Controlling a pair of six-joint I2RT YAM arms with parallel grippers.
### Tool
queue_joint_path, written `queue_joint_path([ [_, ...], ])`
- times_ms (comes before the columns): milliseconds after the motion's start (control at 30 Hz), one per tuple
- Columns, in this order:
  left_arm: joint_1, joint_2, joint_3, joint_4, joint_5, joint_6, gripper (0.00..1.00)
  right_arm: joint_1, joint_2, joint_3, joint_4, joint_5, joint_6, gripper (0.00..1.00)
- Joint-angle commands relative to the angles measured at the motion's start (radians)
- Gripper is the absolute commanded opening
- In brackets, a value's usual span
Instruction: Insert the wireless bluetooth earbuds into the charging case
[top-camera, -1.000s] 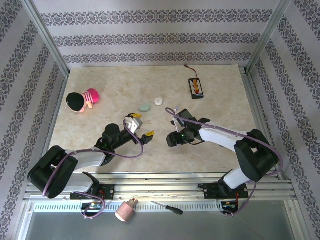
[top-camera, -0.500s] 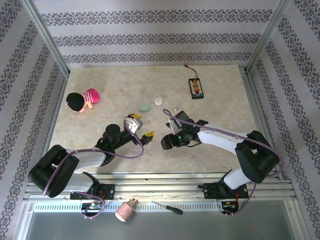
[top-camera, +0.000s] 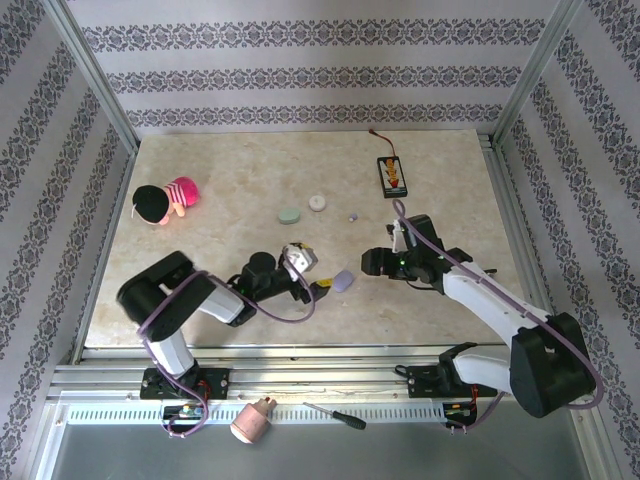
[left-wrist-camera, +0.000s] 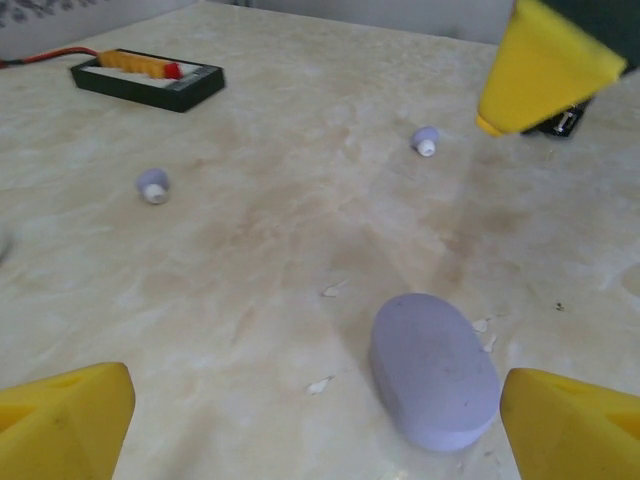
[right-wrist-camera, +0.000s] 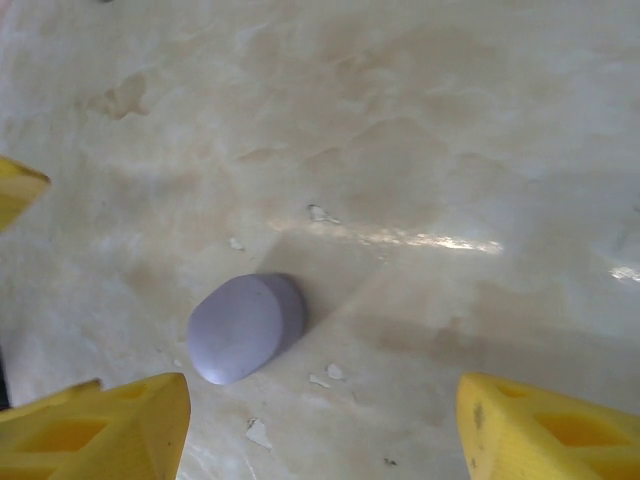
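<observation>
A closed lavender charging case (top-camera: 342, 282) lies flat on the marble table. My left gripper (top-camera: 322, 287) is a little above the table just left of it. In the left wrist view the case (left-wrist-camera: 435, 370) sits between the wide-open yellow fingertips (left-wrist-camera: 60, 420), close to the right one. My right gripper (top-camera: 372, 262) stands open to the right of the case. In the right wrist view the case (right-wrist-camera: 245, 327) lies ahead of its spread fingers (right-wrist-camera: 550, 430). Two lavender earbuds (left-wrist-camera: 153, 185) (left-wrist-camera: 426, 141) lie loose further back; one earbud (top-camera: 352, 216) shows from above.
A pale green case (top-camera: 289, 215) and a white case (top-camera: 318, 202) lie mid-table. A black board with orange parts (top-camera: 392, 175) sits at the back right, a pink and black plush toy (top-camera: 165, 200) at the left. White flecks (right-wrist-camera: 330, 372) dot the table around the case.
My right gripper has pulled back to the right, and the lavender case now lies on the table. My left arm has swung right and lowered, bringing its open fingers near the case.
</observation>
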Motion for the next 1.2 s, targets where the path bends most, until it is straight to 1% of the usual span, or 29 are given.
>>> queue_joint_path([
  [0,-0.04,0.122,0.036,0.241,-0.046,-0.043,0.9,-0.027,-0.032,-0.034,0.008,0.013,0.024,0.7],
  [33,-0.045,0.156,0.046,0.268,-0.049,-0.052,0.88,-0.032,-0.036,-0.04,0.009,0.011,0.025,0.7],
  [100,-0.057,0.199,0.074,0.257,-0.054,-0.048,0.88,-0.038,-0.042,-0.051,0.007,0.008,0.021,0.7],
  [233,-0.073,0.245,0.099,0.266,-0.042,-0.045,0.87,-0.05,-0.047,-0.066,0.006,0.011,0.014,0.7],
  [367,-0.081,0.281,0.111,0.267,-0.039,-0.052,0.8,-0.061,-0.042,-0.068,0.013,0.01,0.012,0.7],
  [433,-0.084,0.292,0.114,0.267,-0.038,-0.055,0.78,-0.062,-0.037,-0.067,0.019,0.006,0.009,0.7],
  [800,-0.132,0.235,0.11,0.267,-0.087,-0.062,0.95,-0.065,-0.017,-0.086,0.039,-0.001,0.009,0.7],
  [933,-0.145,0.221,0.114,0.242,-0.104,-0.064,0.94,-0.064,-0.019,-0.093,0.037,0.002,0.009,0.7],
  [1067,-0.152,0.268,0.108,0.267,-0.127,-0.081,0.87,-0.064,-0.02,-0.091,0.042,0.0,0.008,0.7],
  [1167,-0.155,0.297,0.114,0.267,-0.145,-0.092,0.87,-0.064,-0.023,-0.091,0.041,-0.001,0.006,0.7],
])
